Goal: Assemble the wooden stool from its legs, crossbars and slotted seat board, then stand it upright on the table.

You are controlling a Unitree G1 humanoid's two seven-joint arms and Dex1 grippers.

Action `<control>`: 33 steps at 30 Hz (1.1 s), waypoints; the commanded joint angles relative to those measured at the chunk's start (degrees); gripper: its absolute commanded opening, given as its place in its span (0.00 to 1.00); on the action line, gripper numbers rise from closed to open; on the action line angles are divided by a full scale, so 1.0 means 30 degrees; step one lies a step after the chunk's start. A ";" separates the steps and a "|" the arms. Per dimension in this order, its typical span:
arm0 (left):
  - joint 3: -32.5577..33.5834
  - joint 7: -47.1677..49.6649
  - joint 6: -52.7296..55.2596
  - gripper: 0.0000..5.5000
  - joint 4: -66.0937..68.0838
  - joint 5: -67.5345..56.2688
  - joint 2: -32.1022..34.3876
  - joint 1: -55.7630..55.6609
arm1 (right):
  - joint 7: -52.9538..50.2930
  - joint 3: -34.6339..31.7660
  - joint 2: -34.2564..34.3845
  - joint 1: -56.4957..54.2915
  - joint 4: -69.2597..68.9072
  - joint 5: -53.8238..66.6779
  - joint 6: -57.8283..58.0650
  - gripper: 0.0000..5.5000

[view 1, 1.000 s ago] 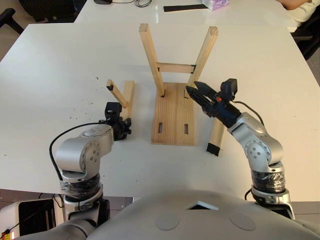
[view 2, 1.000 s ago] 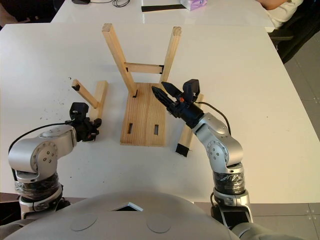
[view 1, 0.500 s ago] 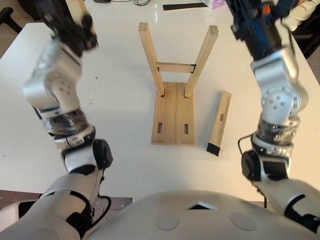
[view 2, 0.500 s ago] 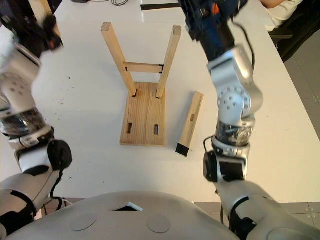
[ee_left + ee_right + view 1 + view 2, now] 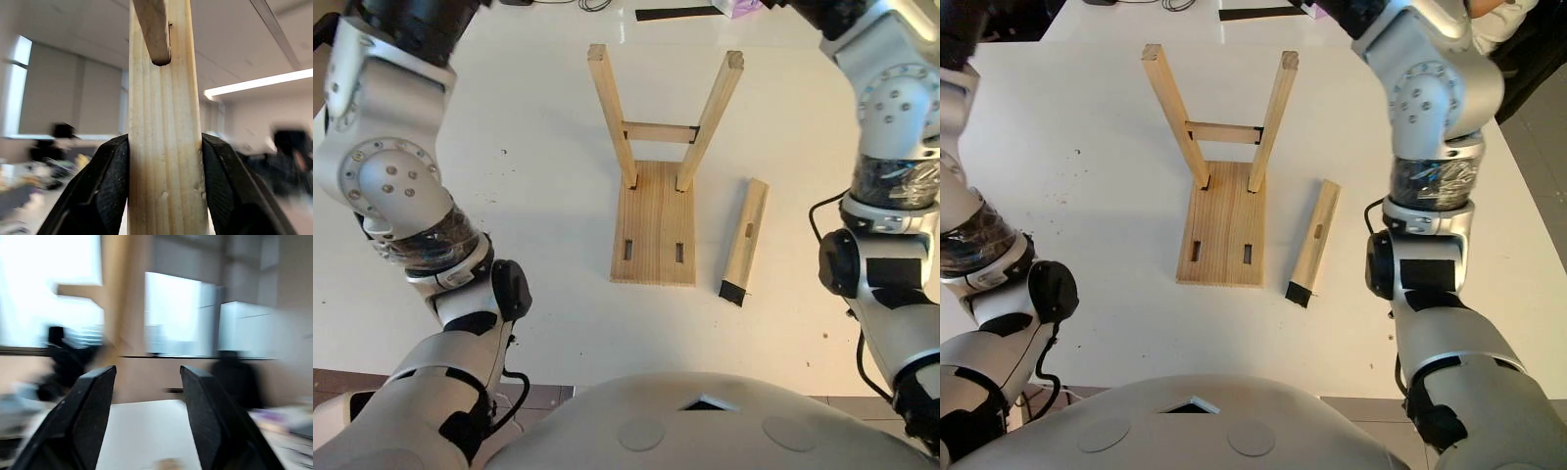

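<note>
Wood looks stiff and light, so we are pinching the leg [image 5: 164, 147] by its flat sides in left jaws, right jaws spread.

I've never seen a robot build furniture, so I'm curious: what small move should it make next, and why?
Probably bring the left hand toward the right jaws to hand over its leg. It grips a leg with a crossbar attached, and the board's two near slots are empty, while two fitted legs fill the far end.
</note>
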 commanded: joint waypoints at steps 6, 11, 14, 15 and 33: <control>-0.2331 -0.7238 -0.0805 0.37 -0.0819 -0.1226 0.2643 0.3631 | 0.7380 0.1940 -0.2961 -0.1984 0.2541 -0.0886 0.0734 0.51; -0.2420 -0.8139 -0.1068 0.37 -0.0654 -0.1840 0.2925 0.3250 | 0.8459 0.1698 -0.3079 -0.1693 0.2993 -0.1116 0.0814 0.64; -0.2753 -0.8527 -0.1134 0.37 -0.0561 -0.1628 0.3258 0.3242 | 0.8317 0.1027 -0.2889 -0.1518 0.2522 -0.0425 0.1614 0.72; -0.2979 -0.8633 -0.1221 0.37 -0.0474 -0.1351 0.3391 0.3280 | 0.8142 0.0817 -0.2819 -0.1456 0.2263 -0.0179 0.1925 0.75; -0.4503 -1.0364 -0.2478 0.37 0.0442 0.0632 0.4613 0.3987 | 0.6636 0.0840 -0.2936 0.0391 -0.0709 0.0583 0.4051 0.61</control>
